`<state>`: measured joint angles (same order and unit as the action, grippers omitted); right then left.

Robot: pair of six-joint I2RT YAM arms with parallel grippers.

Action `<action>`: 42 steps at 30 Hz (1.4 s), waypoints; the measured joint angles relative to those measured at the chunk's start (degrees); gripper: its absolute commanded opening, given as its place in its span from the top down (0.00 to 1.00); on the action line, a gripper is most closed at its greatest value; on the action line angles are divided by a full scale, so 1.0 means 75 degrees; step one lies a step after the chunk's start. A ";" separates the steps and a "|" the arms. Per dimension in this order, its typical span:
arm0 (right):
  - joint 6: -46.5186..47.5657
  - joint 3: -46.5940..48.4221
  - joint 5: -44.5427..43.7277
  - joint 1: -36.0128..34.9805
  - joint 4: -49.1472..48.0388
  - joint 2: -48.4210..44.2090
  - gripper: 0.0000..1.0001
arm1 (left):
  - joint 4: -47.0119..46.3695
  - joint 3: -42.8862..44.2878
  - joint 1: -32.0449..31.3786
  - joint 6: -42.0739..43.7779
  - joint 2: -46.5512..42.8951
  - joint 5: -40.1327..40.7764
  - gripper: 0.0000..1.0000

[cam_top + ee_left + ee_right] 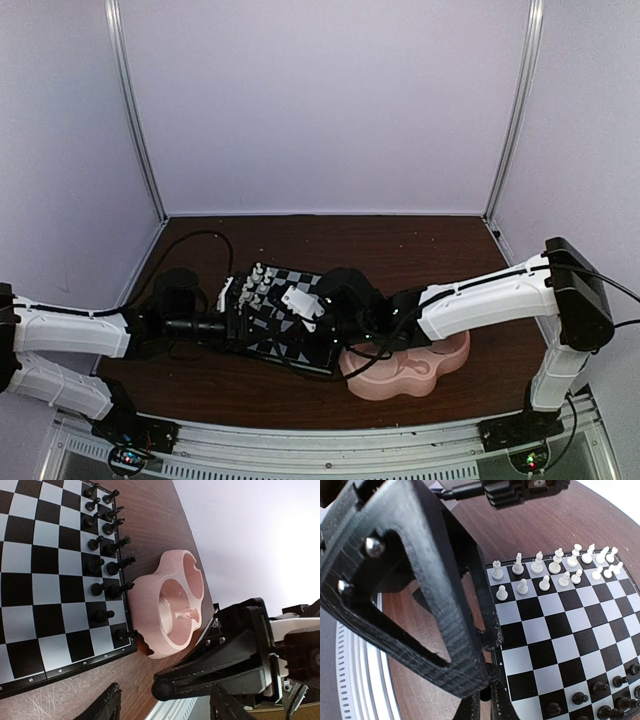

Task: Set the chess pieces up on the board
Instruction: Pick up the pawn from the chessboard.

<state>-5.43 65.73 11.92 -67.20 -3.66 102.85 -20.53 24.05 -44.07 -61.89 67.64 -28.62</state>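
Observation:
The board lies mid-table. White chess pieces fill its two far rows in the right wrist view. Black chess pieces line the board edge beside the pink dish. No piece lies inside the dish. My left gripper hangs open over the wood just off the board's corner, its fingers wide apart. My right gripper is shut at the board's side edge, close to the left one. I see a black chess piece between its tips.
The left gripper's black frame fills the left half of the right wrist view, almost touching my right fingers. The right arm's dark finger reaches between the left fingers. The table's front rail runs close by.

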 measured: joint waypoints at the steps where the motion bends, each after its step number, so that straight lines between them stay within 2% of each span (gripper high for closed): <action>1: 0.0023 0.0000 0.0000 -0.0006 -0.0041 0.0000 0.95 | -0.0009 0.0000 0.0000 -0.0032 0.0076 -0.0020 0.42; 11: 0.0166 0.0000 -0.0020 -0.0058 -0.0178 0.0000 0.95 | -0.0236 0.0009 0.0000 -0.0192 0.0306 -0.0169 0.64; 15: 0.0175 0.0000 -0.0032 -0.0070 -0.0160 0.0000 0.95 | -0.0510 0.0012 0.0000 -0.0297 0.0571 -0.0303 0.64; 19: 0.0198 0.0000 -0.0096 -0.0067 -0.0067 0.0003 0.95 | -0.0790 0.0035 0.0020 -0.0428 0.0825 -0.0484 0.79; 21: 0.0216 0.0000 -0.0143 -0.0067 -0.0041 0.0003 0.94 | -0.0921 0.0052 0.0020 -0.0495 0.0895 -0.0554 0.83; 26: 0.0274 0.0000 -0.0248 -0.0067 -0.0050 0.0000 0.93 | -0.0970 0.0064 0.0041 -0.0545 0.0933 -0.0560 0.87; 28: 0.0283 0.0000 -0.0271 -0.0067 -0.0058 0.0003 0.89 | -0.0970 0.0064 0.0044 -0.0554 0.0930 -0.0548 0.87; 30: 0.0300 -0.0003 -0.0321 -0.0073 -0.0085 0.0003 0.79 | -0.0973 0.0064 0.0044 -0.0554 0.0915 -0.0525 0.87; 32: 0.0309 -0.0020 -0.0367 -0.0076 -0.0172 0.0000 0.73 | -0.0976 0.0064 0.0041 -0.0554 0.0895 -0.0507 0.87; 38: 0.0286 -0.0621 -0.0402 -0.0090 -0.1008 -0.0248 0.58 | -0.1067 0.0064 0.0041 -0.0595 0.0778 -0.0472 0.87; 42: 0.0245 -0.1413 -0.0370 -0.0090 -0.1775 -0.0653 0.57 | -0.1241 0.0114 0.0041 -0.0752 0.0755 -0.0507 0.87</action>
<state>-3.60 55.13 9.15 -67.88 -16.97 97.95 -29.85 24.91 -43.77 -67.53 73.30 -32.42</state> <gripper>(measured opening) 0.429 0.142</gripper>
